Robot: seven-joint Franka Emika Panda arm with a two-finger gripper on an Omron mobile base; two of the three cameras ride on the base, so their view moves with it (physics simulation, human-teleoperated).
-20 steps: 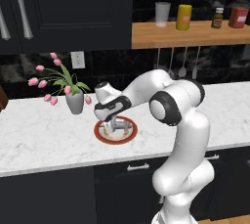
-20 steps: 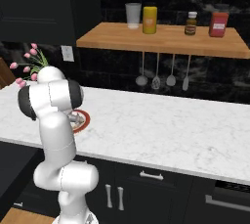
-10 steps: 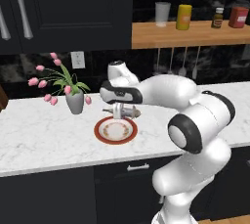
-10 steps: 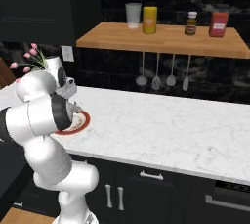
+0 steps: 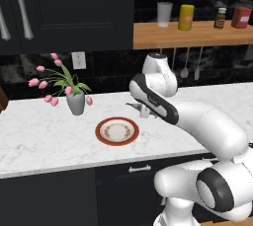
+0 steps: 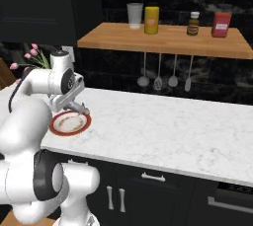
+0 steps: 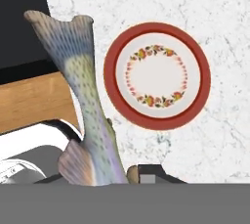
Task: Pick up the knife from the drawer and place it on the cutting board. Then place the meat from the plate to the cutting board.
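Observation:
My gripper (image 7: 117, 174) is shut on the meat (image 7: 83, 81), a long speckled grey-brown, fish-shaped piece that runs up the left of the hand view. In the left base view the gripper (image 5: 142, 110) hangs above the counter, just right of the plate (image 5: 117, 131). From the right base view, the gripper (image 6: 80, 108) is over the plate's (image 6: 69, 123) far right edge. The round plate (image 7: 157, 75) has a red-brown rim and a white centre with nothing on it. A black drawer (image 5: 140, 169) with a slim silver handle sits shut under the counter. The knife and the cutting board are out of view.
A grey vase of pink tulips (image 5: 74, 99) stands left of the plate. Utensils (image 6: 158, 79) hang under a wooden shelf (image 6: 163, 40) that carries cups and jars. The white marble counter (image 6: 173, 126) stretches to the right. Tall black cabinet doors (image 5: 29, 13) are above on the left.
The gripper rose off the plate with the meat in it and swung to the plate's right side. The arm has reared up higher and the plate is left bare.

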